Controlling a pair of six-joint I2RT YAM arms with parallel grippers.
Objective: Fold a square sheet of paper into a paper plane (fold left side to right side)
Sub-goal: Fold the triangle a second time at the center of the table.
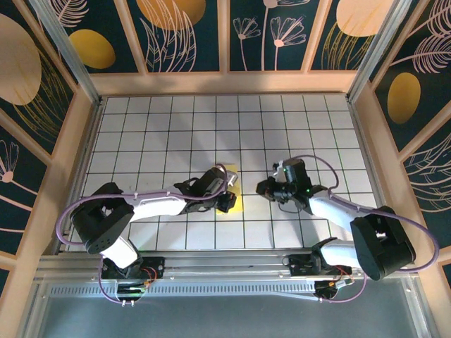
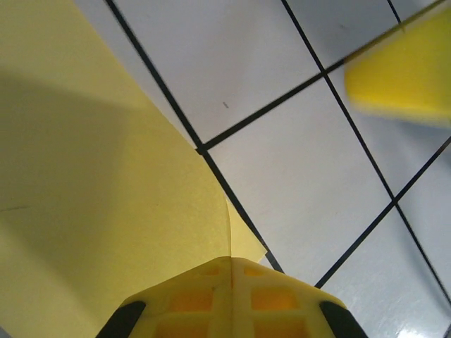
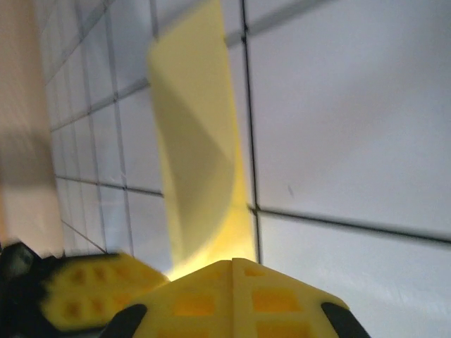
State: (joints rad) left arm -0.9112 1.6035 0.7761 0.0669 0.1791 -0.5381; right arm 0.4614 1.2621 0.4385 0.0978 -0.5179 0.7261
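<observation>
White grid-lined table (image 1: 162, 127), narrow folded yellow paper (image 1: 237, 202) lying near its middle

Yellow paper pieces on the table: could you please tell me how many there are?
1: the folded sheet, central in the top view, partly hidden by the left gripper.

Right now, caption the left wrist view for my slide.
Yellow left pincer shut on the edge of a pale-yellow folded paper sheet over the white gridded table.

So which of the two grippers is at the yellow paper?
The left gripper: its shut tips meet the yellow paper, while the right gripper hangs apart over bare tiles.
</observation>
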